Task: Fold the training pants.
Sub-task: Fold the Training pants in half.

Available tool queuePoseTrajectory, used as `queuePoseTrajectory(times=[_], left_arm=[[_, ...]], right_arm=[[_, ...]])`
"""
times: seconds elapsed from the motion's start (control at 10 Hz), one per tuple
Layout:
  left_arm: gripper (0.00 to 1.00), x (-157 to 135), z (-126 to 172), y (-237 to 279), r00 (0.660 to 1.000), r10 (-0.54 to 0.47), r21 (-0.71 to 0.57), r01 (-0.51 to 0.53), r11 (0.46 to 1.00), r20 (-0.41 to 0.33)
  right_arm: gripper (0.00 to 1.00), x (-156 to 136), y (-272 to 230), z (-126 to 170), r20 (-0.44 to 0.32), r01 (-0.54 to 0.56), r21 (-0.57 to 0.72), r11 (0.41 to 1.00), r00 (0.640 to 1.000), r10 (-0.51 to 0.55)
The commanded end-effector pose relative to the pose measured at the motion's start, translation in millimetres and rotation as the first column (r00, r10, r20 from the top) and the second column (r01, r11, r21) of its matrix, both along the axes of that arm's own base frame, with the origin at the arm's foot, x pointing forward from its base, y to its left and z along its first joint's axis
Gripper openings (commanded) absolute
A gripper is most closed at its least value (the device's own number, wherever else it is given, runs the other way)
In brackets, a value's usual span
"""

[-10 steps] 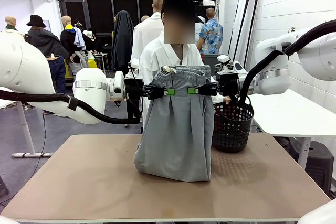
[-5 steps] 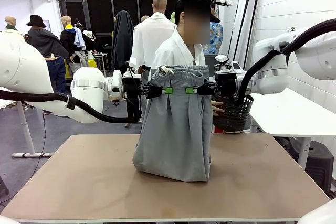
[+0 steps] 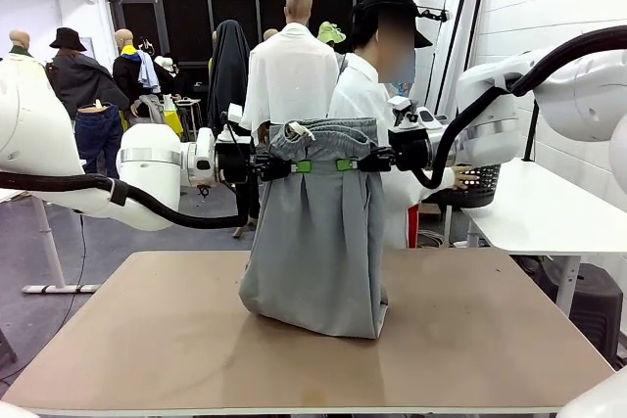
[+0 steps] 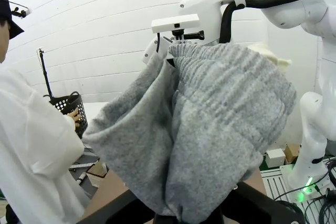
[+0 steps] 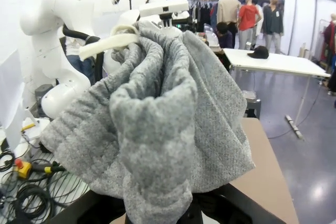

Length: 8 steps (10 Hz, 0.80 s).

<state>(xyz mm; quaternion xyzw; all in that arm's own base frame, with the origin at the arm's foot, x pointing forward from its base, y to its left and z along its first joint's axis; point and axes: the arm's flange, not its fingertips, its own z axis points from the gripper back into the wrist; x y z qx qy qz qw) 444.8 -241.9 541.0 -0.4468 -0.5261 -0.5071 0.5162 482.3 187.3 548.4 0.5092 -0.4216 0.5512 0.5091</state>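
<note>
We've got the training pants (image 3: pixel 318 232) up in the air between us, pinched at the gathered waistband from both sides: our left gripper (image 3: pixel 277 166) is clamped shut on the left end of the band, our right gripper (image 3: pixel 370 162) clamped shut on the right end, green pads biting into the grey fabric. The legs hang straight down and the lower edge is smooth, with the cloth held up over the table. From our left wrist the fabric (image 4: pixel 210 129) bulges right over our fingers, and it's the same story from the right wrist (image 5: pixel 157 124). Behind the pants a person (image 3: pixel 377 115) in a white shirt has a hand on the black basket (image 3: pixel 477 183) over by the side table. We'd call this the lift-and-spread stage. Next, we reckon, comes lowering the pants flat, both arms moving together so the waistband stays level.
</note>
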Motion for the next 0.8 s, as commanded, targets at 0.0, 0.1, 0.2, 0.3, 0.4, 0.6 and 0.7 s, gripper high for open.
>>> queuePoseTrajectory(times=[0.0, 0.1, 0.2, 0.3, 0.4, 0.6, 0.7], left_arm=[[0.00, 14, 13, 0, 1.000, -0.014, 0.002, 0.014, 1.000, -0.018], [0.00, 23, 18, -6, 1.000, -0.009, -0.005, 0.009, 1.000, -0.015], [0.00, 32, 24, -12, 1.000, -0.001, -0.007, 0.001, 1.000, -0.014], [0.00, 46, 34, -16, 1.000, 0.028, -0.001, -0.028, 1.000, -0.006], [0.00, 57, 45, -20, 0.998, 0.066, -0.004, -0.066, 0.998, 0.005], [0.00, 76, 67, -28, 0.993, 0.111, 0.003, -0.111, 0.994, 0.036], [0.00, 79, 76, -27, 0.991, 0.130, 0.000, -0.130, 0.992, 0.034]], right_arm=[[0.00, 27, -3, 17, -0.018, -0.027, -0.046, 0.999, 1.000, 0.026], [0.00, 37, -3, 25, -0.013, -0.031, -0.056, 0.998, 0.999, 0.030], [0.00, 47, -3, 34, -0.014, -0.040, -0.067, 0.997, 0.999, 0.039], [0.00, 61, -2, 41, -0.002, -0.036, -0.079, 0.996, 0.999, 0.036], [0.00, 70, -2, 48, 0.011, -0.026, -0.084, 0.996, 1.000, 0.027], [0.00, 83, -4, 60, 0.021, -0.018, -0.079, 0.997, 1.000, 0.020], [0.00, 85, -5, 65, 0.022, -0.008, -0.070, 0.997, 1.000, 0.010]])
